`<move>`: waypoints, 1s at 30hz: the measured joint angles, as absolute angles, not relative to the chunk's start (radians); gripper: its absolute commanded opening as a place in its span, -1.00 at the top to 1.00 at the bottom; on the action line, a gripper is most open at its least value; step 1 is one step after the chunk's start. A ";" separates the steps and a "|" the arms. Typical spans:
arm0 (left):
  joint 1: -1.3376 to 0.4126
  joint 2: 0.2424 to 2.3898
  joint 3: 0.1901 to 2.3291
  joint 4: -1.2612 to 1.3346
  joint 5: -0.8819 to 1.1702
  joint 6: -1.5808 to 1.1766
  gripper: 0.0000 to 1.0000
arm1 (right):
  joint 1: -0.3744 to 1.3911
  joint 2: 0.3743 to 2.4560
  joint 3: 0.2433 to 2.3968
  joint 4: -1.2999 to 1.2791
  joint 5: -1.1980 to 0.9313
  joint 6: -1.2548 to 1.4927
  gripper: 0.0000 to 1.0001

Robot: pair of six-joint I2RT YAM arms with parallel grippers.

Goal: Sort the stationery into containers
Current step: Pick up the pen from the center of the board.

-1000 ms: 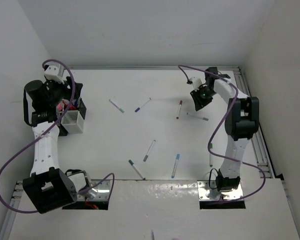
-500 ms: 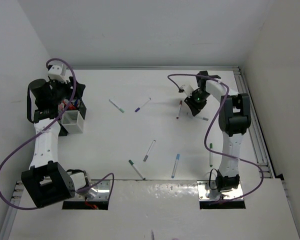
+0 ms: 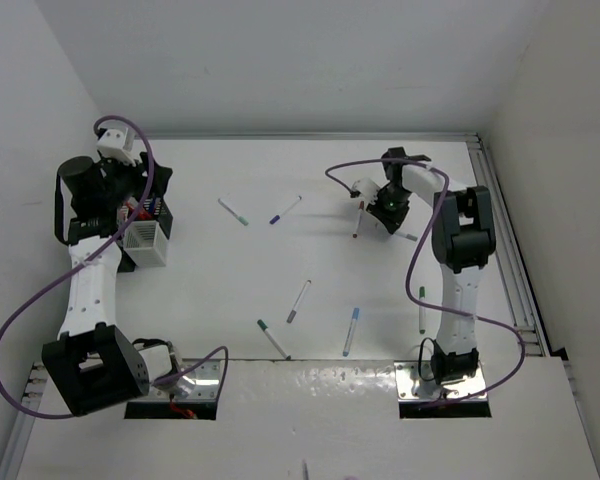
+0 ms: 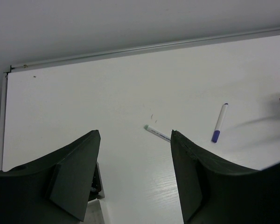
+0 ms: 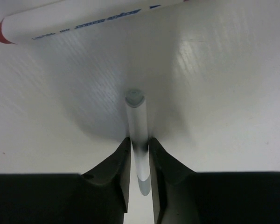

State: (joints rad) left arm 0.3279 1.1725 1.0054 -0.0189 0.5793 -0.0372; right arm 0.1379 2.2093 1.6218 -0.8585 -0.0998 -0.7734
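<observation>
Far right on the white counter (image 3: 200, 300), right fingers (image 5: 116, 168) tight around a thin grey-tipped pen (image 5: 136, 121); left fingers (image 4: 70, 182) wide apart.

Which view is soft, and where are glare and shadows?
Right wrist: the pale pen between the right fingers is blurred at its near end, ringed by dark shadow, with glare up right. Left wrist: left fingers underexposed, table sharp. Top external: sheen on the near panel.
</observation>
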 measured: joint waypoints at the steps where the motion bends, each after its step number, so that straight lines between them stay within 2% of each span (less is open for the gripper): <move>1: 0.327 1.172 1.007 -0.020 0.580 -0.037 -0.36 | 0.143 2.206 1.616 -0.858 -0.091 -0.783 0.72; 5: 0.321 1.172 1.014 -0.021 0.580 -0.035 -0.36 | 0.159 2.198 1.603 -0.854 -0.058 -0.805 1.00; 10: 0.303 1.155 1.008 -0.012 0.601 -0.030 -0.37 | 0.154 2.188 1.598 -0.854 -0.077 -0.748 1.00; 15: 0.244 1.118 1.015 -0.024 0.686 0.110 -0.37 | 0.131 2.160 1.661 -0.950 -0.232 -0.565 1.00; 20: 0.012 1.121 1.134 -0.193 0.753 0.527 -0.45 | 0.151 1.992 1.683 -0.971 -0.456 -0.286 1.00; 24: -0.229 1.119 1.152 -0.311 0.728 0.801 -0.53 | 0.207 1.876 1.645 -0.894 -0.609 -0.007 1.00; 30: -0.634 1.077 0.989 -0.395 0.595 1.159 -0.53 | 0.236 1.847 1.473 -0.778 -0.764 0.344 1.00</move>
State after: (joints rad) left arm -0.6342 1.0775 0.9886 -0.3946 0.5953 1.1587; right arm 0.2363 1.8469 1.4734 -0.7780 -0.7643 0.3435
